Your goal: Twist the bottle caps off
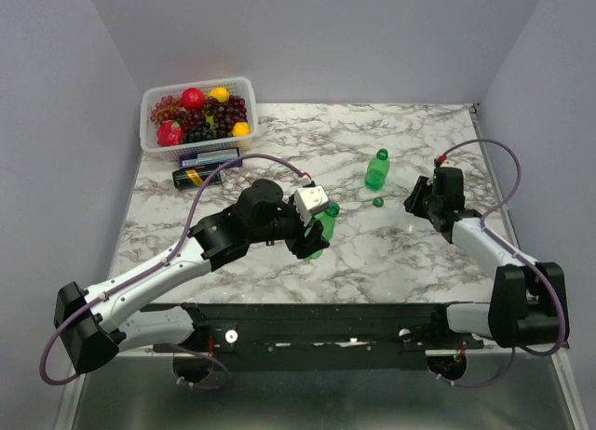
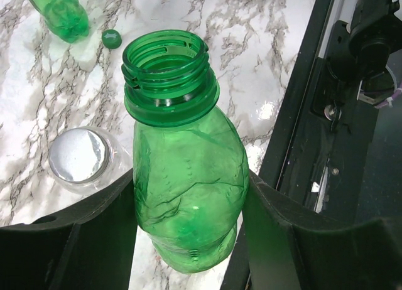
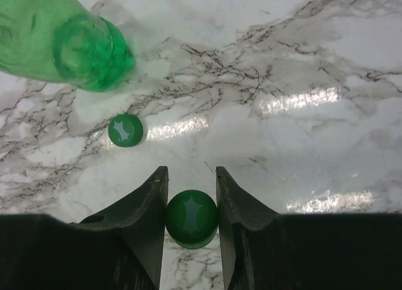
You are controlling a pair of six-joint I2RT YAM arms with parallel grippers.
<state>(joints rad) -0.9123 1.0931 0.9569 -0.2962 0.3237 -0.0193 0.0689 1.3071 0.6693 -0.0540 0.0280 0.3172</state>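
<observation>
Marbled tabletop point(image 1: 279, 132) between pale lilac walls, with a basket point(image 1: 149, 137) of fruit in the far left corner and a dark can point(image 1: 197, 177) lying near it.

Near the middle, left tool point(image 1: 312, 242) clamped on the body of a green bottle point(image 1: 323, 227), held at a tilt. In the left wrist view, neck bare, thread showing, no cap. Further right, second green bottle point(image 1: 376, 172) upright on the tabletop, top too small to read for sure. Just on its near side, loose green cap point(image 1: 378, 202) lying flat. Right tool point(image 3: 191, 180) closed on a second green cap point(image 3: 191, 219), pinched between both fingers. Held clear of the surface. Beside the held bottle, squat clear bottle point(image 2: 119, 161) with a silvery cap point(image 2: 78, 155) in place.

Looks like the tail end of the work on the green pair: cap off and gripped on the right, open bottle gripped on the left. Probably leaves only the clear bottle to open.

Calls next for:
- dropping the pinched cap onto bare tabletop
- standing the green bottle down apart from the others
- clamping the clear body with one tool and turning the silvery cap with the other

Wider cap, so a wider opening needed first. Squat smooth body, likely to spin unless held firmly.
</observation>
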